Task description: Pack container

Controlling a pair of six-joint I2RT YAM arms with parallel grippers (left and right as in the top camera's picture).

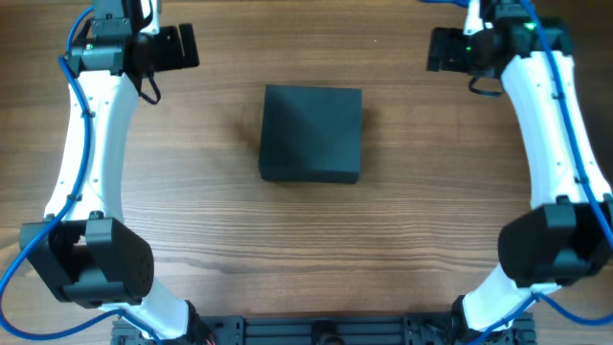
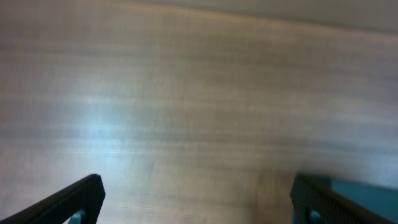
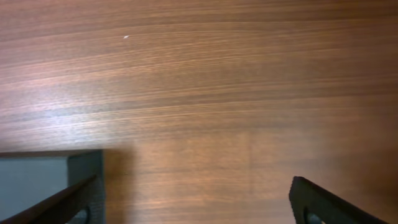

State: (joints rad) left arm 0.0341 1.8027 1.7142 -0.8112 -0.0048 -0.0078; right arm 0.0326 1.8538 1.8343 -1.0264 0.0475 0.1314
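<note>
Both spread, left gripper and right gripper flank the dark teal-grey, square, matte plastic container; probably light, stiff; pinch its lid edge.

We see two arms, the left arm and the right arm, each with long links in smooth white shells. Just above the black base rail, each arm has a bulky, rounded black joint housing. Thin blue cables run along the white links, looping at the ends farthest from the rail. A small green light glows there on the right arm. The left gripper and the right gripper are black and blocky. Up close, their fingers are matt black, flat and sharp-cornered, with a finely grained surface
</note>
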